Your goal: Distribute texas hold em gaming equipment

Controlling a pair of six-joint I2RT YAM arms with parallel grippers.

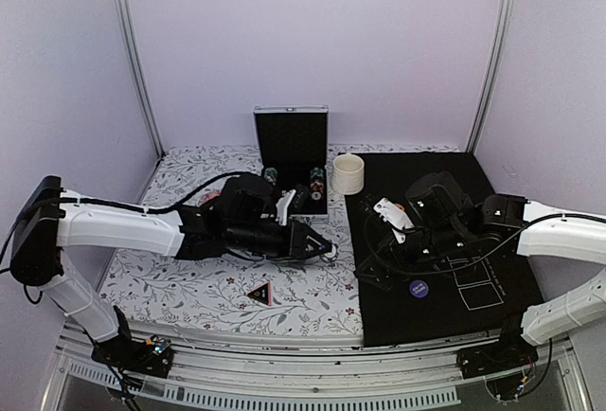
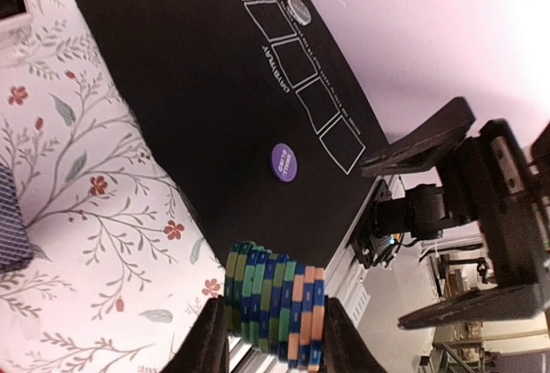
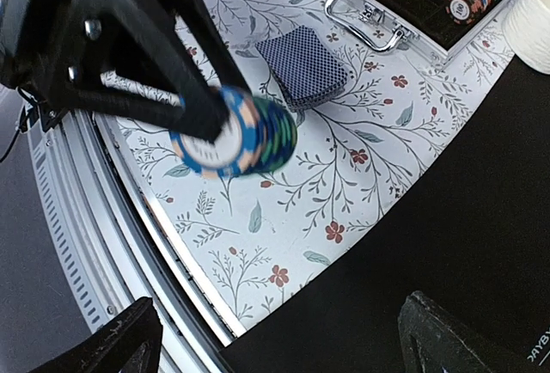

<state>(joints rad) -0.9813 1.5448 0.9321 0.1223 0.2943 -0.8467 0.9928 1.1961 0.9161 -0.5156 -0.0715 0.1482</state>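
My left gripper (image 2: 273, 349) is clamped on a stack of poker chips (image 2: 275, 308), lifted above the flowered cloth (image 2: 94, 235) near the black mat (image 2: 206, 89). My right gripper (image 3: 288, 343) stands wide apart, holding nothing.

Pale lilac walls (image 1: 218, 42) close the scene at the back and on both sides, lit evenly with no hard shadows. Two thin metal posts (image 1: 133, 51) rise in the upper left and upper right of the frame. Below them the tabletop is covered on the left by a white flower-print cloth (image 1: 170, 283) and on the right by a black mat (image 1: 445, 169). A pale metal rail (image 1: 284, 373) runs along the bottom edge.
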